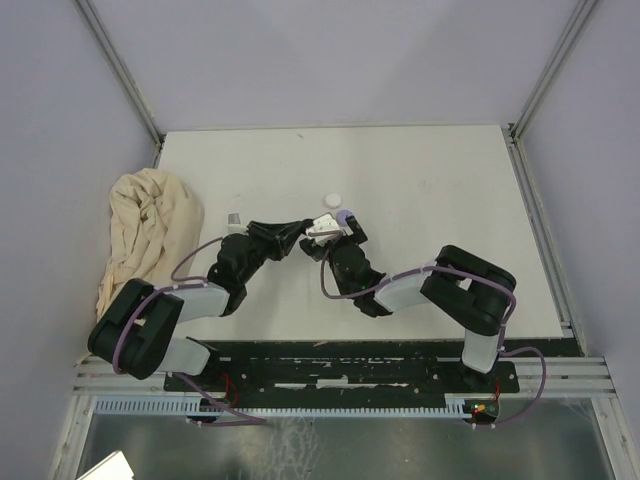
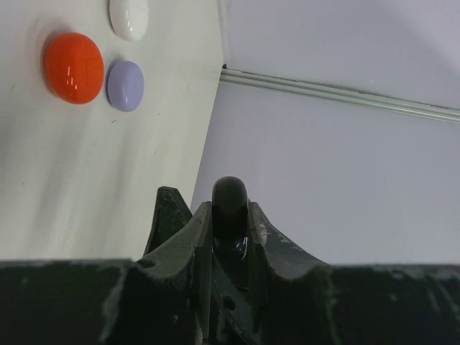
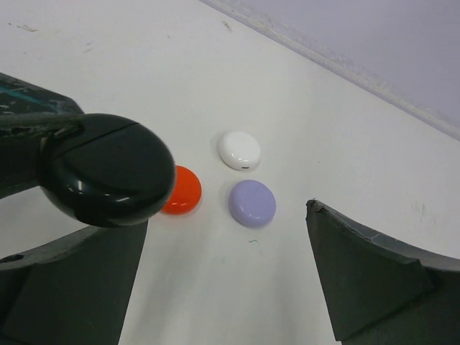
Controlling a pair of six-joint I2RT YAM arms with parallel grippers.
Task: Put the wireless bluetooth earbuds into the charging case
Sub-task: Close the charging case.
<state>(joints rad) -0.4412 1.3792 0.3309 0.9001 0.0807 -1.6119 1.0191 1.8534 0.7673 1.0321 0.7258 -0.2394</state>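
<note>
Black case (image 3: 108, 169) tight in left tool (image 2: 230, 210), right tool (image 3: 226, 259) wide open (red case (image 3: 181, 190) in wrist views only)

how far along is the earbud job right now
Done: nothing that shows. No earbud is in view, and every case looks closed. In hand: the left gripper is shut on the black case, held up in front of the open right gripper. Left: the red case, lilac case and white case lie untouched on the table.
</note>
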